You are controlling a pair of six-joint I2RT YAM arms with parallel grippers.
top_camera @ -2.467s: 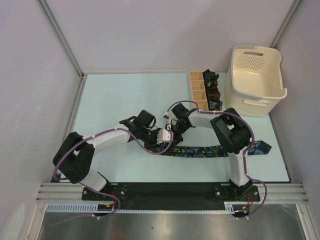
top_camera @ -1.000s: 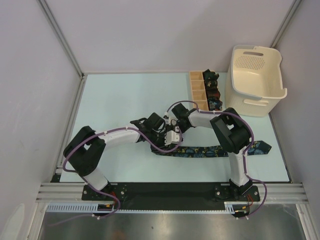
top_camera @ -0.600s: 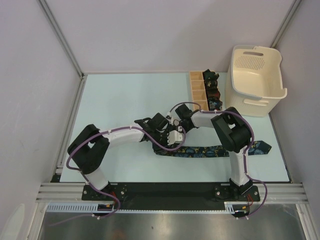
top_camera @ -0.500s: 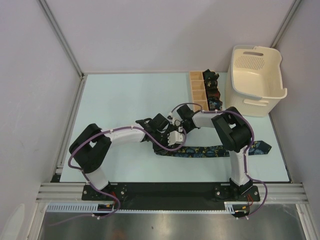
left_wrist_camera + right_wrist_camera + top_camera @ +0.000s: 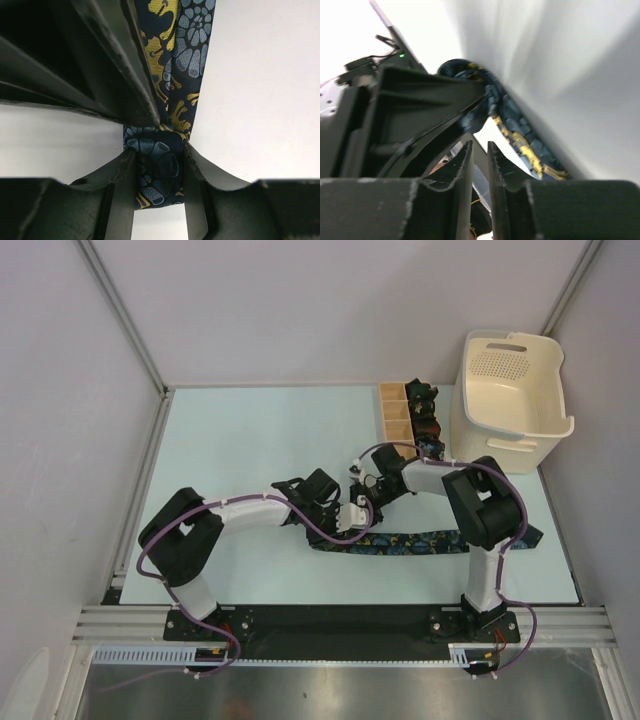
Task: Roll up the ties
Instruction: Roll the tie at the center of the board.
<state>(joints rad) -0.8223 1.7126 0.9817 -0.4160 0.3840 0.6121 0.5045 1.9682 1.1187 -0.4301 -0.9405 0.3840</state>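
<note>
A navy tie point(image 5: 420, 543) with a blue, teal and yellow floral pattern lies flat along the table's near side, its wide pointed end at the right. My left gripper point(image 5: 357, 512) is partly open around its narrow left end, which shows folded between the fingers in the left wrist view point(image 5: 157, 172), with the tie point(image 5: 187, 55) running away from them. My right gripper point(image 5: 368, 489) is just behind the left one, its jaws almost together with nothing between them point(image 5: 479, 146). The tie point(image 5: 520, 137) passes beside it. Small dark rolled ties point(image 5: 428, 425) sit in the wooden box.
The tan divided wooden box point(image 5: 395, 418) stands at the back right. The cream plastic basket point(image 5: 515, 445) is right of it. The enclosure's walls and metal frame close in the light table point(image 5: 240, 440) on both sides.
My left arm has reached to the right, bringing its gripper onto the tie's narrow end. My right arm's elbow has swung right while its gripper stayed by the tie's end.
</note>
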